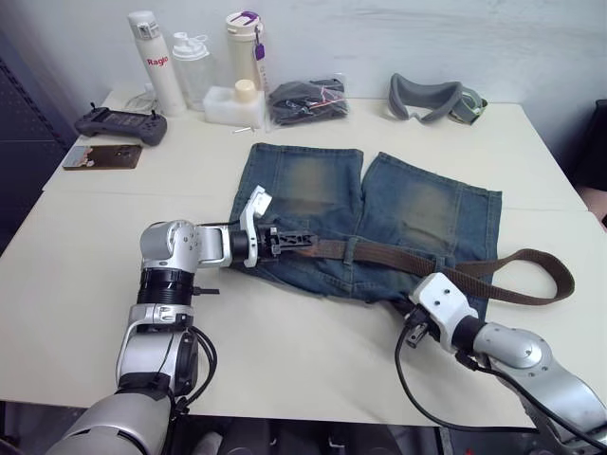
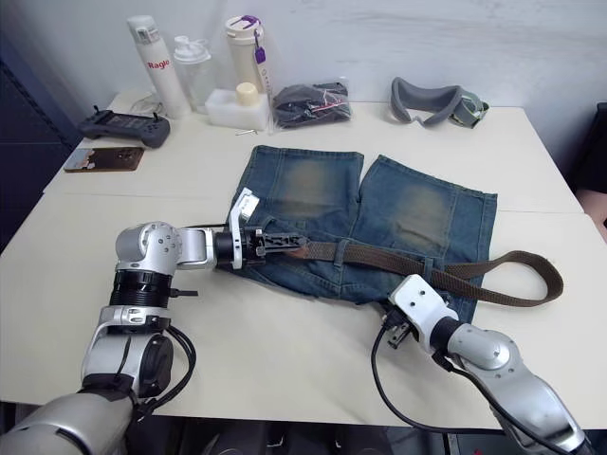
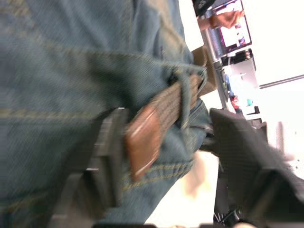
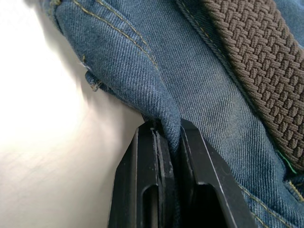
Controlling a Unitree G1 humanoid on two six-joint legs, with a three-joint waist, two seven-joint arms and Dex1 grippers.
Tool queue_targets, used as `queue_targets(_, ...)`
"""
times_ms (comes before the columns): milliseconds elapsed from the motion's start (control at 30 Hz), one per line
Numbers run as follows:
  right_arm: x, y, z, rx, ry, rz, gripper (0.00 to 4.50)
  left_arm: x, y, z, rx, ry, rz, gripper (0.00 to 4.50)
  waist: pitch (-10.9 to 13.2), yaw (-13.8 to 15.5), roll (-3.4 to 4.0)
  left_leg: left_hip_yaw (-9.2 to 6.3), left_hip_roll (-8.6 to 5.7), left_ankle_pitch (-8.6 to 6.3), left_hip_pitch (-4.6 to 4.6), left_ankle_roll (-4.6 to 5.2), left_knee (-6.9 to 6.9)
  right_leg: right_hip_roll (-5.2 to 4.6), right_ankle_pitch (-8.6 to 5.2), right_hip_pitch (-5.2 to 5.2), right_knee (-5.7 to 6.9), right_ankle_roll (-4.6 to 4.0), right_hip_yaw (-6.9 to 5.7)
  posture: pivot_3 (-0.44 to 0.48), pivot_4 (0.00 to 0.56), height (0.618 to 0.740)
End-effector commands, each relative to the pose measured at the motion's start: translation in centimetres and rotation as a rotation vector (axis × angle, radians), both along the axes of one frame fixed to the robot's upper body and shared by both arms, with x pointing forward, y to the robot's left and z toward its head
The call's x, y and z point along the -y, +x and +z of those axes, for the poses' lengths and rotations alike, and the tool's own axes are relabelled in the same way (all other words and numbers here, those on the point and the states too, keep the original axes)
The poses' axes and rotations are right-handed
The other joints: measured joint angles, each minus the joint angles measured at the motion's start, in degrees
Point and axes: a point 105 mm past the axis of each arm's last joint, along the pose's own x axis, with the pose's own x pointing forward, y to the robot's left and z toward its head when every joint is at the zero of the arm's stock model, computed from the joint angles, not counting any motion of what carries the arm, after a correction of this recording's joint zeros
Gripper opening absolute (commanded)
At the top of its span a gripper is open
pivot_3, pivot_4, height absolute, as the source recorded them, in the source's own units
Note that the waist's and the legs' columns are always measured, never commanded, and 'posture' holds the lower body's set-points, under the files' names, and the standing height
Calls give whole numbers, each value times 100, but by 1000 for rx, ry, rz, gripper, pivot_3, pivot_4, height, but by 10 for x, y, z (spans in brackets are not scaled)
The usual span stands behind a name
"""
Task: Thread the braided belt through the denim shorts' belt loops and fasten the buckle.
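Pale tabletop under me, grey wall behind; all places given from the denim shorts, which lie flat mid-table, waistband toward me.

Nearest: my right gripper, at the shorts' near right corner. Jaws clamped almost shut on a fold of waistband denim, pinning the fabric.

Next: my left gripper, at the waistband's left end. Fingers parted, standing either side of the leather-tipped end of the braided belt; one finger lies against the tip. Whether they actually pinch it, I cannot tell.

Progress, as I judge it: belt runs along the waistband under at least one of the belt loops, then leaves the shorts' right edge in a slack loop on the table. Threading looks well along, perhaps the front span complete. Buckle too hidden to place. Fastening not done.

Beyond the shorts: bottles, a dark bundle in clear plastic, goggles, a controller.
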Motion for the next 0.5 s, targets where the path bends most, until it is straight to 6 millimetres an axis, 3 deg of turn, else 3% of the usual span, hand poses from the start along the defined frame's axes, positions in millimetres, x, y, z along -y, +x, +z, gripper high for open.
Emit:
queue_targets(33, 19, 3, 9, 34, -27, -66, 0, -4, 2, 8, 20, -3, 7, 730, 0, 9, 0, 0, 0, -7, 0, -12, 2, -1, 0, 1, 0, 0, 0, 0, 150, 738)
queue_targets(67, 22, 3, 9, 34, -36, -71, 0, -4, 4, 10, 24, -8, 14, 203, 0, 13, 0, 0, -1, -8, 0, -13, 3, -1, 1, 2, 0, 1, 0, 0, 150, 738)
queue_targets(100, 25, 3, 9, 35, -43, -73, 0, -5, 5, 11, 26, -13, 17, 35, 0, 12, 0, 0, -1, -9, 0, -13, 5, -2, 1, 3, 0, 1, 0, 0, 150, 738)
queue_targets(267, 52, -4, 11, 33, -147, -68, 0, -8, 8, 19, 39, -28, 28, 35, 0, 36, 0, 0, -2, -11, -1, -11, 6, -1, 1, 3, -4, 1, -1, 0, 150, 738)
queue_targets(500, 110, -13, 14, 14, -345, -39, 0, -17, 13, 22, 43, -21, 69, 35, 0, 108, 0, 1, -3, -12, 2, -1, 8, 0, 0, 12, -13, 3, -2, 0, 150, 738)
